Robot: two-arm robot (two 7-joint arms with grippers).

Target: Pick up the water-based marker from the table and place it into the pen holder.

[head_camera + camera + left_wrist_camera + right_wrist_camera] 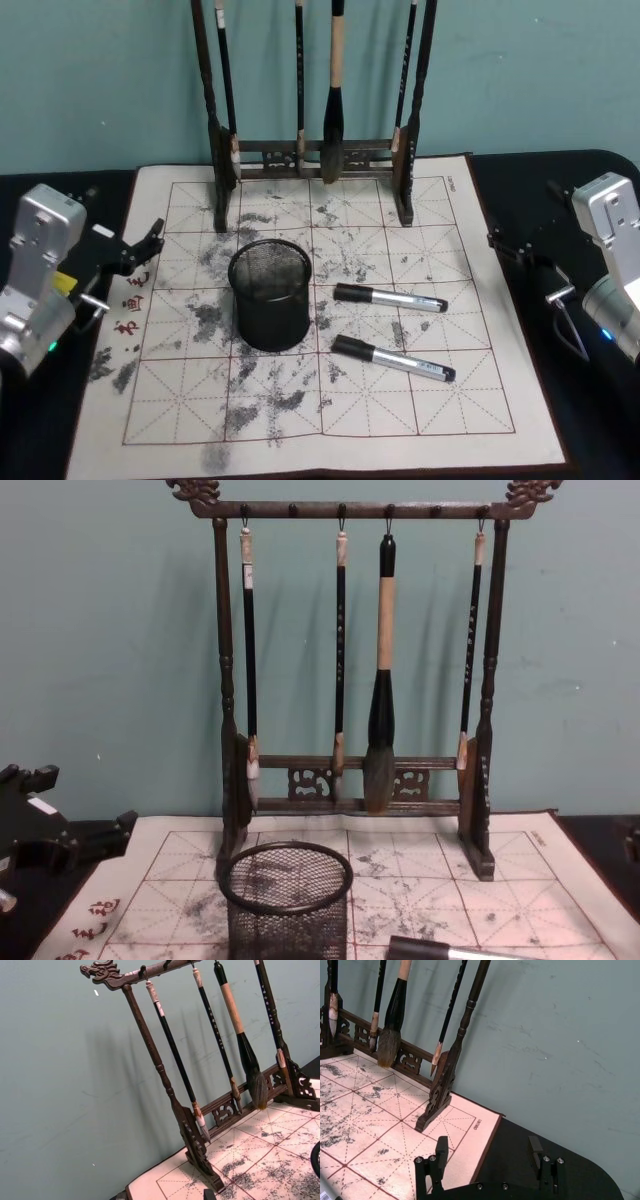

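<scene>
Two water-based markers with black caps and pale barrels lie on the mat right of the pen holder: one [390, 298] farther back, one [392, 359] nearer the front. The rear one also shows low in the chest view [450, 950]. The pen holder [270, 295] [286, 900] is a round black wire-mesh cup standing upright and empty near the mat's middle. My left gripper [125, 225] [75, 800] hovers open at the mat's left edge. My right gripper [522, 218] [488, 1147] hovers open over the black table just off the mat's right edge. Neither touches anything.
A tall dark wooden brush rack [310, 160] [350, 790] with several hanging brushes stands at the back of the ink-stained gridded mat [450, 400]. A teal wall rises behind it. Black tabletop [560, 420] borders the mat on both sides.
</scene>
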